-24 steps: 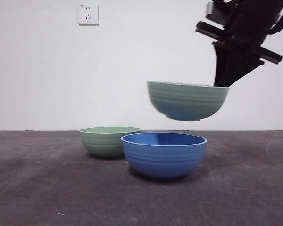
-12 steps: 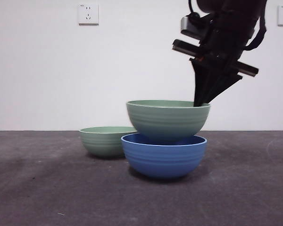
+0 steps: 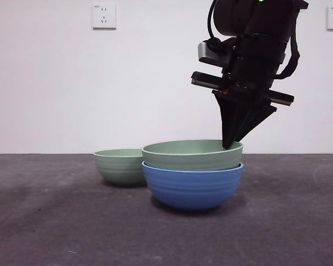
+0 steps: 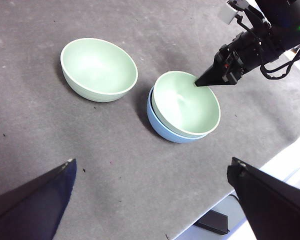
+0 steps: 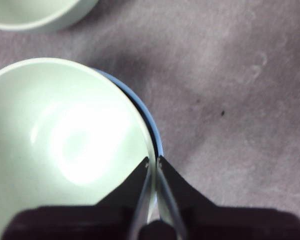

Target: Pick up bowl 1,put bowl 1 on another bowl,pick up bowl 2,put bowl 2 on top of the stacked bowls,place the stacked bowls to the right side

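One pale green bowl [image 3: 191, 155] sits nested in the blue ribbed bowl [image 3: 193, 185], its rim just above the blue rim. My right gripper [image 3: 228, 145] comes down from above and is shut on this green bowl's right rim [image 5: 149, 150]. The right wrist view shows its pale inside [image 5: 65, 145], with the blue rim [image 5: 151, 127] beside it. A second pale green bowl [image 3: 119, 166] stands alone on the table, behind and left of the stack. My left gripper [image 4: 152, 165] hangs high above the table, open and holding nothing, looking down on the stack [image 4: 185, 102] and the lone bowl [image 4: 97, 67].
The dark grey table top [image 3: 55, 221] spreads around the bowls. Its edge [image 4: 270, 165] runs near the stack in the left wrist view. A white wall with a socket [image 3: 104, 16] stands behind.
The right gripper has carried the green bowl down and leftward from mid-air, and the bowl now rests nested in the blue bowl. The second green bowl has not moved.
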Motion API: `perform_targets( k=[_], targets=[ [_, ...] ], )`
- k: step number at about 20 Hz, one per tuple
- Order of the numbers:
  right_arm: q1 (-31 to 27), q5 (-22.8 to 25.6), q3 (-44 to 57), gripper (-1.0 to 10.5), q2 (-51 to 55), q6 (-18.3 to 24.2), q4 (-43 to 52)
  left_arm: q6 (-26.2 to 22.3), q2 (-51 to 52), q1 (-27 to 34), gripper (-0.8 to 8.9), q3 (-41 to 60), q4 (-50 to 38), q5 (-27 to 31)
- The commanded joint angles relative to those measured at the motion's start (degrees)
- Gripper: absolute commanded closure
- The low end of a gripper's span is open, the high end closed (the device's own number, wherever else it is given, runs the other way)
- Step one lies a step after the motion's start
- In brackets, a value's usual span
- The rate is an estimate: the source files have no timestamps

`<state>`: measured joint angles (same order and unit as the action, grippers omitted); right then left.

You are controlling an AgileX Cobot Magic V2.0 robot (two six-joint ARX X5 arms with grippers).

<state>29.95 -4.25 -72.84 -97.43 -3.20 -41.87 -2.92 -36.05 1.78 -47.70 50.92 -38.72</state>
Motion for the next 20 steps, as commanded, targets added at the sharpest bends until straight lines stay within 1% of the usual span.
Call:
perform_targets(
  k=[1,2,6,10,11,14,17,19,20],
  targets=[
    [0.2,-0.2,0.7,7.2,-0.7,-0.4,0.0,-0.1,0.1,0.0,1.66,0.0,-0.1,-0.3],
    [0.2,-0.3,0.7,6.9,-0.7,-0.4,0.0,-0.1,0.1,0.0,1.66,0.0,-0.1,-0.3],
    [0.3,-0.3,0.7,6.9,0.0,-0.4,0.2,-0.1,0.1,0.0,1.66,0.0,-0.3,-0.2],
    [0.5,-0.2,0.6,6.9,6.3,-0.4,-0.3,0.1,-2.8,-0.1,1.66,0.0,-2.1,1.2],
    [0.5,0.0,0.6,6.9,8.5,-0.4,-0.8,0.6,-4.1,-0.3,1.66,0.0,-3.5,1.3],
    [0.4,1.1,0.6,6.9,17.2,-0.4,-2.7,5.4,-10.4,-2.3,1.66,0.0,-11.2,2.0],
    [0.4,1.8,0.6,6.9,25.2,-0.4,-3.4,9.8,-18.0,-6.4,1.66,-0.9,-19.5,5.9],
    [0.4,1.8,0.6,6.9,29.8,-0.6,-4.4,11.6,-24.1,-9.7,1.67,-3.7,-22.6,10.8],
    [0.4,1.7,0.6,6.9,32.1,-1.4,-5.4,12.0,-27.8,-11.4,1.67,-6.2,-23.3,14.0]
  ],
)
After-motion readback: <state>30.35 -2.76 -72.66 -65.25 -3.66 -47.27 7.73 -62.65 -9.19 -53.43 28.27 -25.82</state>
